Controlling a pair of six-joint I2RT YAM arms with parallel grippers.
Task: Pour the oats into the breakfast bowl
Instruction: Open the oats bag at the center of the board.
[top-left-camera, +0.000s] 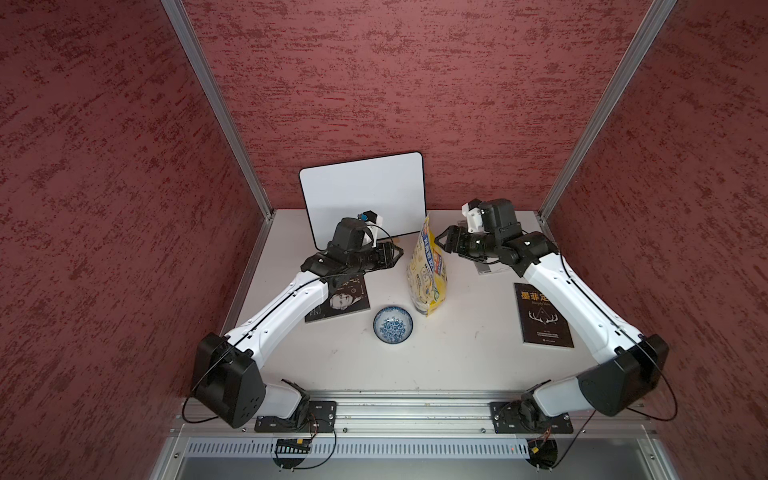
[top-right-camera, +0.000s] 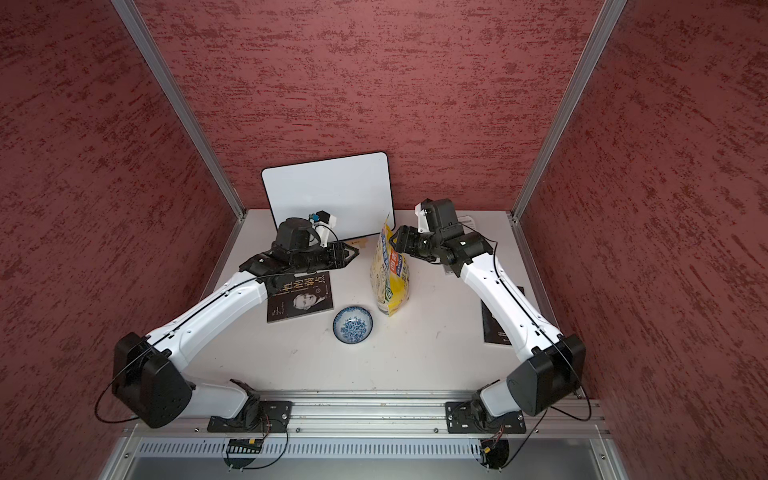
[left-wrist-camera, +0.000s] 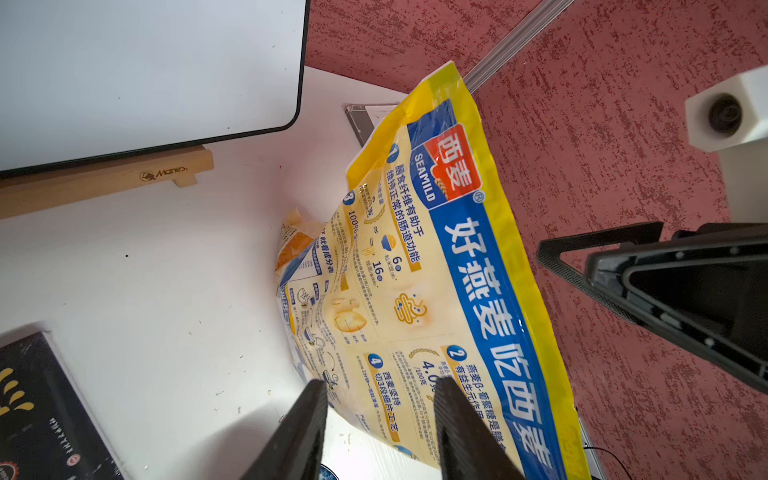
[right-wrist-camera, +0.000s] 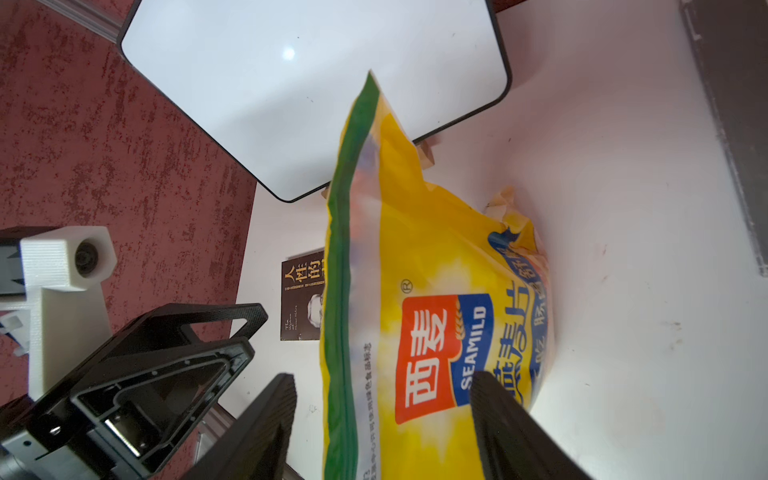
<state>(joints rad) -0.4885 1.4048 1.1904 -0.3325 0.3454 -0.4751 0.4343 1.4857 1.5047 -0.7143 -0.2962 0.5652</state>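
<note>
Right wrist view: the right tool (right-wrist-camera: 382, 419) stands spread around the upright oat pouch (right-wrist-camera: 436, 291), not visibly pinching. Beyond it the left tool (top-left-camera: 400, 252) hangs spread, apart. Nearer the arm bases sits the bowl (top-left-camera: 392, 324).

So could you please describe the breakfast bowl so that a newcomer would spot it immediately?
Start at the blank whiteboard propped at the back of the white table, then come forward past the tall yellow oats pouch. Just in front of the pouch sits the breakfast bowl: the only round thing, small, white, blue-patterned inside.
</note>
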